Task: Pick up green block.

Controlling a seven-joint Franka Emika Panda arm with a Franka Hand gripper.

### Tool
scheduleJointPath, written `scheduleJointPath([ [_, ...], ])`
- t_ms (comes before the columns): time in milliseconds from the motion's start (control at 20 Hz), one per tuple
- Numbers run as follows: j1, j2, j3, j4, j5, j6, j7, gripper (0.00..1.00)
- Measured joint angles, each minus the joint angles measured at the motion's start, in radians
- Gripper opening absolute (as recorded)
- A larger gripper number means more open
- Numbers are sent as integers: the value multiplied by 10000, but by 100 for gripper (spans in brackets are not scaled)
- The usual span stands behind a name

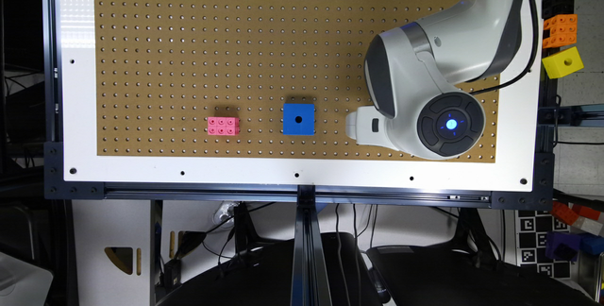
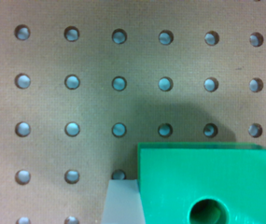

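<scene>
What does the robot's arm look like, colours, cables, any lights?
The arm is glossy white with grey bands at its joints. A round dark grey cap carries a glowing blue light at its centre. A black cable curves along the arm. The end effector is a white block with a small dark slot.

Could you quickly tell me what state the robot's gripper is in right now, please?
Gripper: closed; it holds the bright green plastic cube between its fingers.

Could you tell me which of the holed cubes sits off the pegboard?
The yellow cube, at the exterior view's right edge, beyond the white frame. The blue cube rests on the pegboard, and the green block is in the gripper.
</scene>
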Motion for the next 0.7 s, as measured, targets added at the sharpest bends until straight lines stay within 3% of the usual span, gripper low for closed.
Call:
scheduleJointPath([
  [300, 5, -525, 7, -1, 0, -543, 32, 0],
  [700, 3, -1485, 105, -3, 7, -1494, 130, 0],
])
